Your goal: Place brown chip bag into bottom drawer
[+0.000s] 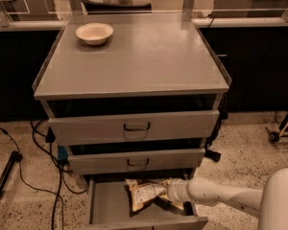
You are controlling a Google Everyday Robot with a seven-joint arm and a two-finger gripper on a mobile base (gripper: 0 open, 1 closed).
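Drawer: the lowest, narrow grey metal drawer (108,206) is pulled out. The left part of its floor is bare, and its front lip is close to the lower picture edge.
Above: the wider grey middle drawer with a dark bar handle (137,161) hangs over the back of the open one.
Bag: the crinkled tan-and-brown foil chip bag (143,194) is inside the lowest drawer, in its middle-right part, tilted.
My tool: my gripper (168,191) reaches in from the right on the white arm and meets the bag's right end. I cannot tell if it pinches the bag or is spread.
Top: a small cream bowl (94,33) stands at the back-left of the top.

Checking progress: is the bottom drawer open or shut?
Open: the drawer sticks out, grey floor showing, with the bag and tool inside it.
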